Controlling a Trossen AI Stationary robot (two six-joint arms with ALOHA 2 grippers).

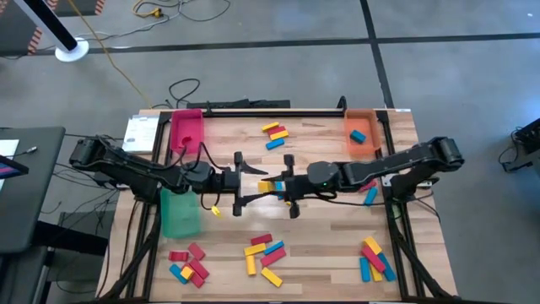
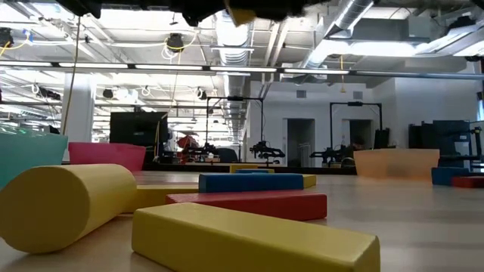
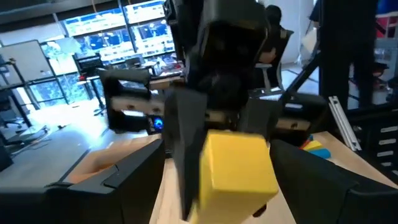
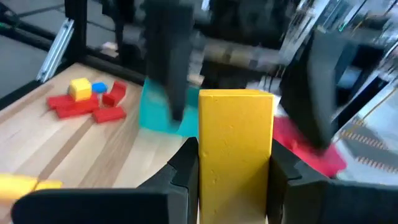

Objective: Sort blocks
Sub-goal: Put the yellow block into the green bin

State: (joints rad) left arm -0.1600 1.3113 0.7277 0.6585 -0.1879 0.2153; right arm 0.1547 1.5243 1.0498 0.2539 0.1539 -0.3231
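High view. We list three trays on the wooden table [image 1: 321, 253]: a red tray [image 1: 186, 131] at the far left, in which we can make out no block; an orange tray [image 1: 361, 133] at the far right holding one blue block [image 1: 359, 135]; a green tray [image 1: 179, 212] at the left edge, partly under the left arm. Loose blocks lie in groups: far centre [image 1: 274, 135], near left [image 1: 188, 264], near centre [image 1: 264, 257], near right [image 1: 375, 260]. The two grippers meet over the table's middle. A red and a blue block lie by the right arm, between the orange tray and the near right group; the red and orange trays sit close to the far edge.

Low view. We see a yellow block [image 2: 249, 240] nearest, a yellow cylinder [image 2: 64, 204] to its left, and a red block [image 2: 249, 205] and a blue block [image 2: 251, 181] behind.

Left wrist view. The left gripper [image 3: 227, 165] stands with fingers spread apart on either side of a yellow bar [image 3: 239, 168]; we cannot tell whether they touch it.

Right wrist view. The right gripper [image 4: 231, 168] is clamped on the same yellow bar [image 4: 235, 152], held upright between its fingers above the table.
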